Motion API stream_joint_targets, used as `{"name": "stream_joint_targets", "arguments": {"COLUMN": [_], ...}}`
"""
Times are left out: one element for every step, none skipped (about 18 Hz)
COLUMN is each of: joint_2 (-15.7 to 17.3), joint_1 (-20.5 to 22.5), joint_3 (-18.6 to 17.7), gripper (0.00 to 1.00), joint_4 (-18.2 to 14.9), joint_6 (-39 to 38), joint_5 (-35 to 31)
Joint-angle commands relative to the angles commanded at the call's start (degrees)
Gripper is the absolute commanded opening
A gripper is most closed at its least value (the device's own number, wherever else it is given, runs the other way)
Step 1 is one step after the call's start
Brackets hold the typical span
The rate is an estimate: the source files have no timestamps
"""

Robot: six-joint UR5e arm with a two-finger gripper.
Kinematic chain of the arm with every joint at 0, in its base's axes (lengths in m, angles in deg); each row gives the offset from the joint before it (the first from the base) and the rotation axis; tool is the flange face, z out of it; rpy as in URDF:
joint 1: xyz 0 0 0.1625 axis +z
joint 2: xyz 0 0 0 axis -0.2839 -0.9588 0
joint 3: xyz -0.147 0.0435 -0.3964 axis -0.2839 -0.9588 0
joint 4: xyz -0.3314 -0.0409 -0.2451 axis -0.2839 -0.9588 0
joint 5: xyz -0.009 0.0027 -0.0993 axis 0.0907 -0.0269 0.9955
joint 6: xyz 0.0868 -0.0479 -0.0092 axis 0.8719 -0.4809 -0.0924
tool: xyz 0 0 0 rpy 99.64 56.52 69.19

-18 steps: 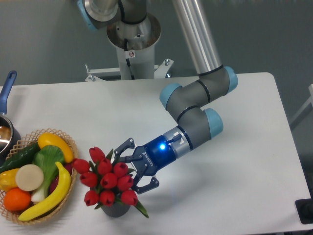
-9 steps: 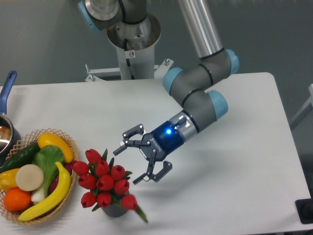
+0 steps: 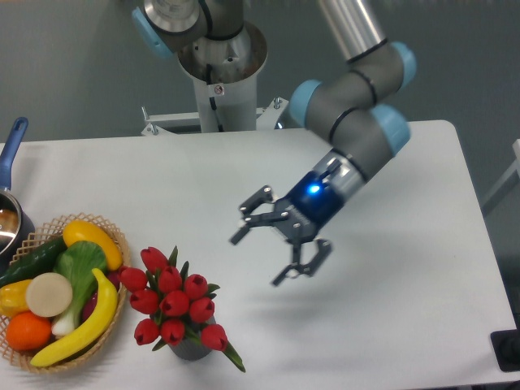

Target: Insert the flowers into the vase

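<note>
Flowers (image 3: pixel 172 302) stand in the vase (image 3: pixel 192 349); the gripper (image 3: pixel 262 257) hangs apart from them with nothing in it.

The vase sits near the front edge of the table (image 3: pixel 244 175), and only its dark rim and a little of its side show under the red buds and green leaves, which spread wider than it does. One leaf sticks out low on the vase's right. The gripper is up and to the right of the vase, clear of the bunch, its two fingers spread wide and pointing toward the flowers, a blue light glowing on its wrist. Just left of the vase is a wicker basket (image 3: pixel 114 236) of fruit and vegetables. Farther left of the vase, at the table's edge, a pot (image 3: pixel 10 219) with a blue handle is partly cut off.
</note>
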Motion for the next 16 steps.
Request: {"name": "stream_joint_targets", "arguments": {"joint_2": [0.53,0.8,0.89,1.23,1.85,2.64,2.99,3.08,3.69,4.74,5.8,6.68,7.47,8.09,8.96,9.93], "joint_1": [0.97,1.41,1.85,2.2,3.16,4.57,5.45,6.07,6.68,7.39,7.92,8.36,8.45,8.97,10.28,12.29], "joint_3": [0.97,2.02,3.34,4.48,5.1,5.46,5.98,6.51,6.69,6.69,6.6,6.86,7.04,7.04,7.22,7.39], "gripper": [1.0,1.0,1.0,1.0,1.0,1.0,1.0,1.0,1.0,1.0,1.0,1.0,1.0,1.0,1.0,1.0], "joint_4": [0.0,0.0,-0.09,-0.09,-0.17,-0.26,-0.35,-0.44,-0.53,-0.61,-0.96,-2.01,-3.5,-5.69,-8.58,-12.01], "joint_6": [-0.09,-0.52,-0.61,-0.7,-0.7,-0.79,-0.79,-0.79,-0.62,-0.18,0.09,0.18,1.13,3.58,7.35,11.47], "joint_5": [-4.04,-6.95,-9.33,-11.7,-14.68,-17.67,-20.23,-22.43,-25.23,-28.74,-32.6,-36.3,-39.73,-43.59,-47.28,-50.19]}}
